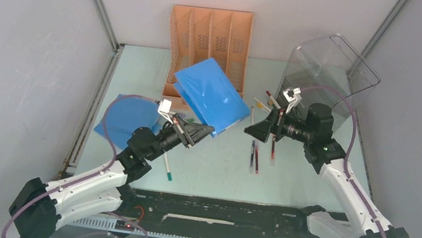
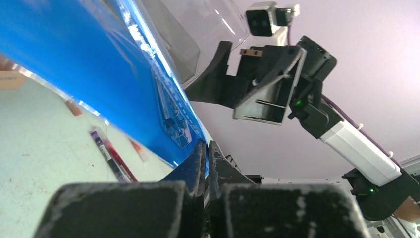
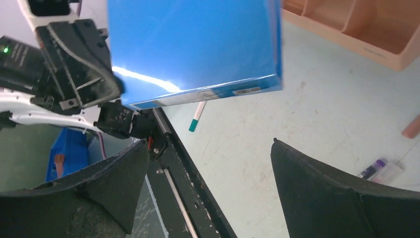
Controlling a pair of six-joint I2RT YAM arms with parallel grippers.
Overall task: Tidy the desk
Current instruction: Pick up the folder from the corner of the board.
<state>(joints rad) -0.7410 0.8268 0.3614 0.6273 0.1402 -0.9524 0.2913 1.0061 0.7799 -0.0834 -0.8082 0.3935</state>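
Mint desk (image 1: 220, 169) bore an orange rack (image 1: 210, 34), before which the left gripper (image 1: 210, 132) clamped a blue folder (image 1: 211, 95), seemingly lifted, while the right gripper (image 1: 251, 130) gaped empty right of the rack.

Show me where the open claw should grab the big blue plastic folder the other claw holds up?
Probably the free edge of the big blue plastic folder that faces the right claw, approached from the right side, level with it. The left claw pinches the near corner, holding the folder tilted above the pale green desk, so that thin edge is exposed.
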